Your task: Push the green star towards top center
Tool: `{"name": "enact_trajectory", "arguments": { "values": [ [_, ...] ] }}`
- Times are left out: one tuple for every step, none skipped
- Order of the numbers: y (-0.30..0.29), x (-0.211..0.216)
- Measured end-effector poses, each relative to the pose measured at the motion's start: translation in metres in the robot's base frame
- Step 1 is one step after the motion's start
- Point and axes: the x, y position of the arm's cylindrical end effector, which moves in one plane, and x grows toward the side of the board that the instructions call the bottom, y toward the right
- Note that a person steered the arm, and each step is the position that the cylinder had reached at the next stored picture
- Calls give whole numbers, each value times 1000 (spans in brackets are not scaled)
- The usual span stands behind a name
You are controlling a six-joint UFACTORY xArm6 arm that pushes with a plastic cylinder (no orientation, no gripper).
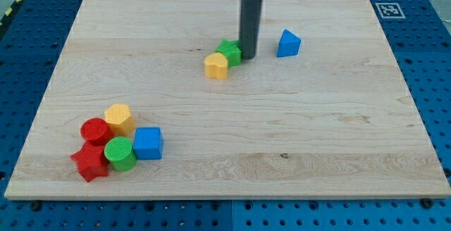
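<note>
The green star (pixel 229 51) lies on the wooden board (pixel 282 132), a little above the board's middle. A yellow block (pixel 216 66) touches it at its lower left. My tip (pixel 249 55) stands on the board right against the star's right side. The dark rod rises from there to the view's top edge.
A blue triangular block (pixel 287 43) lies to the right of my tip. At the lower left sits a cluster: a yellow block (pixel 119 117), a red cylinder (pixel 94 130), a red star (pixel 89 162), a green cylinder (pixel 120 153) and a blue cube (pixel 148 144).
</note>
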Motion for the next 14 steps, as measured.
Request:
{"name": "enact_trajectory", "arguments": {
  "values": [
    [-24,3],
    [-17,29],
    [-15,53],
    [-61,53],
    [-89,46],
    [-86,9],
    [-71,-10],
    [-66,-9],
    [-66,26],
    [-49,36],
    [-12,32],
    [2,25],
    [8,8],
    [-4,-3]
  ]
}}
